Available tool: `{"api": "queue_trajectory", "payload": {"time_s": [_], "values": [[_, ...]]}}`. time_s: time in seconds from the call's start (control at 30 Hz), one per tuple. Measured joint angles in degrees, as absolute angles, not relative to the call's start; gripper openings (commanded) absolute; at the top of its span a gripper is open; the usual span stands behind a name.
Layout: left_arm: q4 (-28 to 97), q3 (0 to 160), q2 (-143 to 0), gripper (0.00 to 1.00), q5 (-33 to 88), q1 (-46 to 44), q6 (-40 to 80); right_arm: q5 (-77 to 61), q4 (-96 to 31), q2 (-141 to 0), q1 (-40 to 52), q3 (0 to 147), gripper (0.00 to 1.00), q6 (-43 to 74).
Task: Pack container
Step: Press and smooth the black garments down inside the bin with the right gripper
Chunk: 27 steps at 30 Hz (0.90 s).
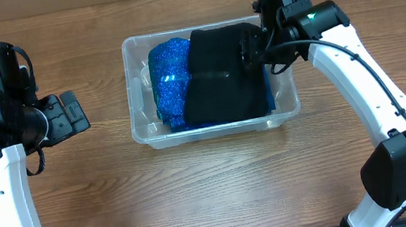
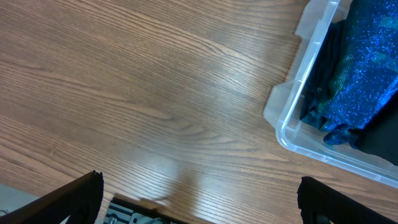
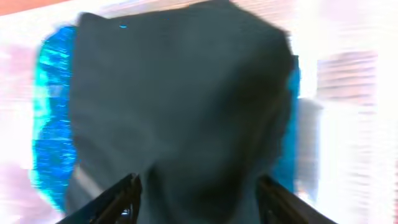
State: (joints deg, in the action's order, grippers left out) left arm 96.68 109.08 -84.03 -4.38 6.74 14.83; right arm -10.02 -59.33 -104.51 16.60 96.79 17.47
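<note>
The container [image 1: 217, 130] sits near the middle of the wooden table [image 1: 198, 194], a little toward 12 o'clock in the overhead view, with its long sides running from 9 to 3 o'clock. Inside it, a sparkly blue fabric [image 1: 170, 78] fills the 9 o'clock half, and a black cloth [image 1: 218, 79] lies across the 3 o'clock half, overlapping the blue so that only a thin blue edge shows at the bin's 3 o'clock wall. The right gripper [image 1: 251, 49] reaches in over the rim near the bin's 2 o'clock corner and is down at the black cloth. The right wrist view is smeared with blur: the right gripper [image 3: 196, 183] has its fingers [image 3: 118, 199] set a moderate gap apart, and the black cloth [image 3: 186, 93] fills the space between them, with blue fabric [image 3: 50, 112] at its 9 o'clock edge. Whether the jaws pinch the cloth I cannot tell. The left gripper [image 1: 80, 113] hovers over bare table at 9 o'clock from the container, well apart from it. In its wrist view the left gripper [image 2: 200, 186] is spread wide with nothing between the fingers [image 2: 81, 199], only wood grain [image 2: 155, 81] below, and a rounded corner of the container [image 2: 292, 118] shows at 3 o'clock with the blue fabric [image 2: 364, 68] bunched inside.
</note>
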Motion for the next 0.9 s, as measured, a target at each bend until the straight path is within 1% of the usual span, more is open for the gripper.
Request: {"api": "queue_trajectory", "payload": {"time_s": [0.1,0.13,0.17,0.3,0.33,0.4,0.43,0.53,0.67,0.77,0.8,0.9], "values": [[96.68,109.08,-84.03,1.0,-4.38,6.74,14.83,-2.81,-60.53,-104.51,19.07,96.79,0.58,21.17],[96.71,109.08,-84.03,1.0,-4.36,6.74,14.83,1.85,-60.4,-104.51,20.56,96.79,0.55,23.55],[96.68,109.08,-84.03,1.0,-4.38,6.74,14.83,3.7,-58.72,-104.51,21.26,96.79,0.53,23.99],[96.68,109.08,-84.03,1.0,-4.36,6.74,14.83,10.02,-56.62,-104.51,23.2,96.86,0.51,26.09],[96.68,109.08,-84.03,1.0,-4.38,6.74,14.83,11.0,-56.36,-104.51,23.44,96.86,0.46,26.74],[96.68,109.08,-84.03,1.0,-4.36,6.74,14.83,11.27,-54.15,-104.51,23.73,96.86,0.33,26.5],[96.68,109.08,-84.03,1.0,-4.38,6.74,14.83,10.66,-52.64,-104.51,23.73,96.86,0.23,25.98],[96.68,109.08,-84.03,1.0,-4.38,6.74,14.83,9.76,-50.46,-104.53,23.7,96.86,0.18,25.23],[96.68,109.08,-84.03,1.0,-4.36,6.74,14.83,9.1,-48.16,-107.79,23.7,96.86,0.17,25.04],[96.66,109.08,-84.03,1.0,-4.38,6.74,14.83,7.18,-45.8,-116.9,23.53,96.95,0.2,23.33],[96.71,109.08,-84.03,1.0,-4.38,6.74,14.83,6.87,-45.23,-118.1,23.35,97.71,0.24,22.68],[96.68,109.08,-84.03,1.0,-4.38,6.74,14.83,5.37,-46.17,-118.17,23.14,98.65,0.41,20.86]]}}
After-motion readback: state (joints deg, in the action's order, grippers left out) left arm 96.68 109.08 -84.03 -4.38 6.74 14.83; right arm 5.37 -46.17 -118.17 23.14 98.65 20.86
